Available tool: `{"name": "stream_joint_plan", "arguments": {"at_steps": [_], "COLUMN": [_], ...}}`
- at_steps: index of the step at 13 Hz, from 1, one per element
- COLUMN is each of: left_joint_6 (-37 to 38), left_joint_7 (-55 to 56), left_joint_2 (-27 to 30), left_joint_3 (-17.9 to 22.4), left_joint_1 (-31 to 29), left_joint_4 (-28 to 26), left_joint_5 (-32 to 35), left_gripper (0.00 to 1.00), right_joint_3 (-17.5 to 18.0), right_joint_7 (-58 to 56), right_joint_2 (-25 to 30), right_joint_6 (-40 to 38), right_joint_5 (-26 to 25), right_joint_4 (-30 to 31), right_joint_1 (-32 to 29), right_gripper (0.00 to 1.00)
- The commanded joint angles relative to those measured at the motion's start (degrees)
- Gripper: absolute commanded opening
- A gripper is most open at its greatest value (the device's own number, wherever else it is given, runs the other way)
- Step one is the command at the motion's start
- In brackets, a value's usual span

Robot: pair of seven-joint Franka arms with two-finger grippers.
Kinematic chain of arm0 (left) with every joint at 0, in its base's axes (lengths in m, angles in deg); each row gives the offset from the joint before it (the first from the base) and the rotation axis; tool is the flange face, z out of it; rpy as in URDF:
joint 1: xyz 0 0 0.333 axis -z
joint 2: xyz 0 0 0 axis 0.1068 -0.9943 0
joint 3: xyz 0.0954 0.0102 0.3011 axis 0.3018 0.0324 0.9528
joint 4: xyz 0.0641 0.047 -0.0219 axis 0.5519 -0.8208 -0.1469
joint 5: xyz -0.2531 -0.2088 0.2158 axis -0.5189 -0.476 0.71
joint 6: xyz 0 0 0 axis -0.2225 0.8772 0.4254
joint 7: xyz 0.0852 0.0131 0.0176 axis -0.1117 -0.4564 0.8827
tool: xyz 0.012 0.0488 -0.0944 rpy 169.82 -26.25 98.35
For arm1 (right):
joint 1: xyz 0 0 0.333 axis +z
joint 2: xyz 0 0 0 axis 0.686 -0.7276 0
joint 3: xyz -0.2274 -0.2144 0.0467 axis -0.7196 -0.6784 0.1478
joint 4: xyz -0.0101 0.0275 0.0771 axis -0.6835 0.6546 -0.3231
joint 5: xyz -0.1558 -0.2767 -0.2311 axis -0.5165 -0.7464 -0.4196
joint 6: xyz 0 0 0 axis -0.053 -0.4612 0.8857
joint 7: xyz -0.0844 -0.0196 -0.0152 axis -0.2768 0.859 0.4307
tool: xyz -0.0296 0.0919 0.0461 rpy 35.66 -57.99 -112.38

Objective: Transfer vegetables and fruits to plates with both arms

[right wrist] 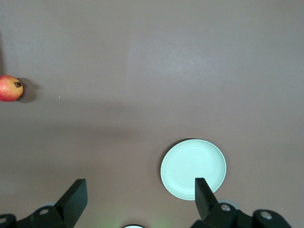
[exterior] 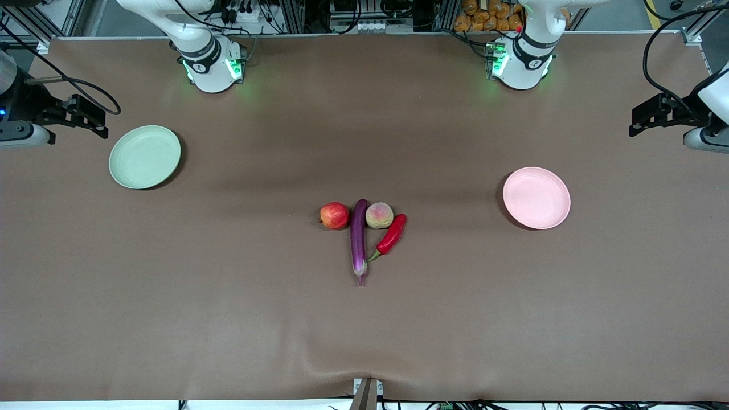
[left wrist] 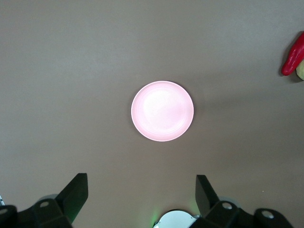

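Note:
At the table's middle lie a red apple (exterior: 334, 215), a long purple eggplant (exterior: 358, 239), a blushed peach (exterior: 379, 215) and a red chili pepper (exterior: 393, 233), packed side by side. The pale green plate (exterior: 144, 156) sits toward the right arm's end and the pale pink plate (exterior: 536, 197) toward the left arm's end; both are bare. My left gripper (left wrist: 141, 190) hangs open high over the table, with the pink plate (left wrist: 162, 111) and the chili (left wrist: 293, 56) in its view. My right gripper (right wrist: 141, 192) hangs open too, over the green plate (right wrist: 190, 166), with the apple (right wrist: 10, 88) in its view.
Brown cloth covers the whole table (exterior: 228, 296). The two arm bases (exterior: 212, 65) (exterior: 521, 62) stand at the edge farthest from the front camera. A small mount (exterior: 367, 393) pokes up at the nearest edge.

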Motion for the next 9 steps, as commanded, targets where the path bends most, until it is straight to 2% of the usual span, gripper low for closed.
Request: {"name": "stream_joint_plan", "arguments": {"at_steps": [1, 4, 6, 9], "left_joint_6": [-0.61, -0.26, 1.05, 0.18], "left_joint_7": [-0.12, -0.03, -5.45, -5.75], "left_joint_2": [1.61, 1.09, 1.17, -2.86], "left_joint_3": [-0.15, -0.24, 0.29, 0.11], "left_joint_1": [-0.39, 0.14, -0.48, -0.04], "left_joint_4": [-1.29, -0.85, -0.85, 1.6], "left_joint_5": [-0.69, -0.87, -0.61, -1.04], "left_gripper": [1.0, 1.0, 1.0, 1.0], "right_joint_3": [-0.08, -0.08, -0.08, 0.01], "right_joint_7": [-0.03, 0.06, -0.03, -0.47], "right_joint_2": [-0.21, -0.22, -1.7, -2.77], "right_joint_6": [0.02, 0.91, 1.26, 0.65], "right_joint_5": [-0.03, -0.03, -0.12, -0.12], "right_joint_4": [-0.64, -0.64, -0.81, -0.99], "right_joint_1": [-0.06, -0.15, 0.2, 0.82], "right_gripper": [1.0, 1.0, 1.0, 1.0]}}
